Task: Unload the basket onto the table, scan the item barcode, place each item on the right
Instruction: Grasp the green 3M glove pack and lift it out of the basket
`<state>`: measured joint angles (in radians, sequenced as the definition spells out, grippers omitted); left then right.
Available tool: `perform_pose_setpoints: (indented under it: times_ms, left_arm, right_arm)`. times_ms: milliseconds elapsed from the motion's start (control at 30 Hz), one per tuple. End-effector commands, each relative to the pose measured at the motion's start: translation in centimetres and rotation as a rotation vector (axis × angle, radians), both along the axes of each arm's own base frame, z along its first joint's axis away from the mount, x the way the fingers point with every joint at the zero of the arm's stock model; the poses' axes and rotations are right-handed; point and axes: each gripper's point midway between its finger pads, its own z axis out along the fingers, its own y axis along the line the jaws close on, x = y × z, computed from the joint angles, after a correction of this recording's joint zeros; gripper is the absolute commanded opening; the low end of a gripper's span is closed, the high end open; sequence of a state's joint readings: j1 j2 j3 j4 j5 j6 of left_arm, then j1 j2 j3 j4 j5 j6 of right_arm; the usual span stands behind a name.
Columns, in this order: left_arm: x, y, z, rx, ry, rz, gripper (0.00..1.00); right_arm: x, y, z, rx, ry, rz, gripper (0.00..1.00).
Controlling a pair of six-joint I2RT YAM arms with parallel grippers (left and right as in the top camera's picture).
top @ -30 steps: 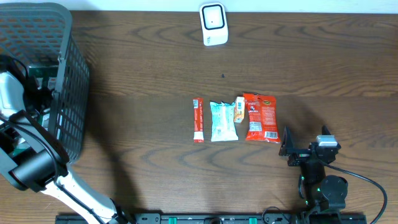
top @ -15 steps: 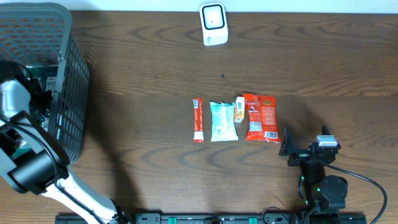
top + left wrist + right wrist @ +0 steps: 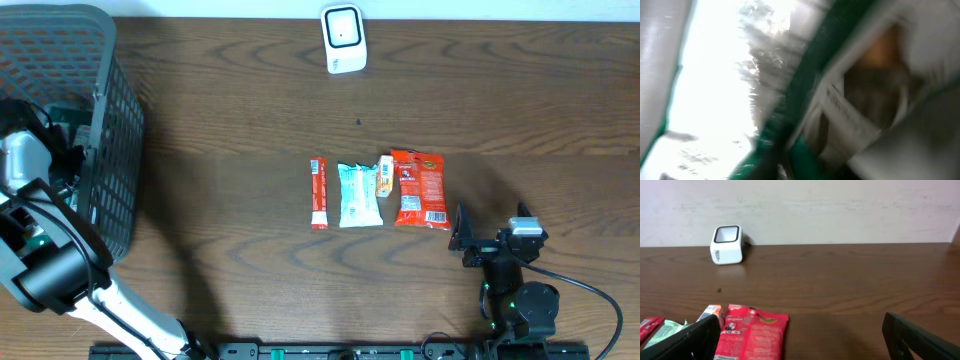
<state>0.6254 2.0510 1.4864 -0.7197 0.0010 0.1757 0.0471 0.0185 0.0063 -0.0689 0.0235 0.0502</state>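
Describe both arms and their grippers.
The left arm has white links with black joints. The right arm is black, with small green lights and a black cable. The right gripper has flat black fingers; the left gripper is hidden.

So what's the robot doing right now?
The left arm is down inside the grey basket, close to green and white packaging, but the blurry view doesn't show if it has grabbed anything. The right gripper sits open beside four snack packets in a row. Nothing is at the white scanner yet.
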Motion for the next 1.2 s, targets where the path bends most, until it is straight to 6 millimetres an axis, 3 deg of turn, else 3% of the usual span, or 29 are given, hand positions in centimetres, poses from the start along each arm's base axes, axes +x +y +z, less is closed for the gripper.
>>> perform_pose_setpoints:
  times_ms: [0,100,200,233,267,300,333,367,467,600,633,667,733,800,833,900,1000,1033,1067,1133,1167]
  left_arm:
    - [-1.9,-1.2,-3.2,-0.052,0.074,0.04,0.07]
    - [-1.1,-0.6,-1.2,-0.029,0.039,0.051,0.07]
    - [0.7,0.6,4.3,0.038,-0.084,0.11,0.07]
    - [1.4,1.1,7.9,0.082,-0.166,0.131,0.07]
    - [1.7,1.3,9.9,0.106,-0.211,0.14,0.07]
    - [1.9,1.4,13.6,0.15,-0.292,0.151,0.07]
    - [2.0,1.3,15.6,0.174,-0.336,0.154,0.07]
    - [1.8,1.1,20.2,0.235,-0.445,0.156,0.07]
    - [0.5,0.0,28.3,0.328,-0.652,0.19,0.07]
    - [-3.7,-3.8,39.3,0.424,-0.961,0.218,0.07]
    - [-4.6,-6.1,41.7,0.414,-1.043,0.171,0.07]
    - [-5.0,-7.7,42.9,0.399,-1.087,0.131,0.07]
    - [-6.5,-13.3,45.7,0.314,-1.209,-0.011,0.07]
    - [-7.9,-16.7,46.4,0.221,-1.258,-0.046,0.07]
    - [-8.9,-19.4,45.9,0.124,-1.257,-0.069,0.07]
    - [-9.3,-21.7,44.2,0.027,-1.214,-0.097,0.07]
    - [-8.8,-24.6,38.7,-0.126,-1.031,-0.124,0.07]
    - [-8.0,-26.1,35.2,-0.181,-0.922,-0.151,0.07]
    - [-7.7,-26.7,34.1,-0.198,-0.888,-0.162,0.07]
    - [-6.4,-29.6,28.1,-0.276,-0.721,-0.209,0.07]
    - [-6.0,-30.5,26.6,-0.286,-0.683,-0.231,0.07]
  right_arm:
    - [0.0,-0.3,0.0,0.016,-0.001,-0.016,0.99]
    - [0.0,-0.3,0.0,0.016,-0.001,-0.016,0.99]
    - [0.0,-0.3,0.0,0.015,-0.001,-0.016,0.99]
    - [0.0,-0.3,0.0,0.016,-0.001,-0.016,0.99]
    - [0.0,-0.3,0.0,0.016,-0.001,-0.016,0.99]
    - [0.0,-0.3,0.0,0.016,-0.001,-0.016,0.99]
    - [0.0,-0.3,0.0,0.016,-0.001,-0.016,0.99]
    - [0.0,-0.3,0.0,0.016,-0.001,-0.016,0.99]
    - [0.0,-0.3,0.0,0.016,-0.001,-0.016,0.99]
    - [0.0,-0.3,0.0,0.016,-0.001,-0.016,0.99]
    - [0.0,-0.3,0.0,0.015,-0.001,-0.016,0.99]
    - [0.0,-0.3,0.0,0.016,-0.001,-0.016,0.99]
    - [0.0,-0.3,0.0,0.016,-0.001,-0.016,0.99]
    - [0.0,-0.3,0.0,0.015,-0.001,-0.016,0.99]
    - [0.0,-0.3,0.0,0.016,-0.001,-0.016,0.99]
    - [0.0,-0.3,0.0,0.016,-0.001,-0.016,0.99]
    - [0.0,-0.3,0.0,0.015,-0.001,-0.016,0.99]
    - [0.0,-0.3,0.0,0.015,-0.001,-0.016,0.99]
    - [0.0,-0.3,0.0,0.016,-0.001,-0.016,0.99]
    - [0.0,-0.3,0.0,0.016,-0.001,-0.016,0.99]
    - [0.0,-0.3,0.0,0.016,-0.001,-0.016,0.99]
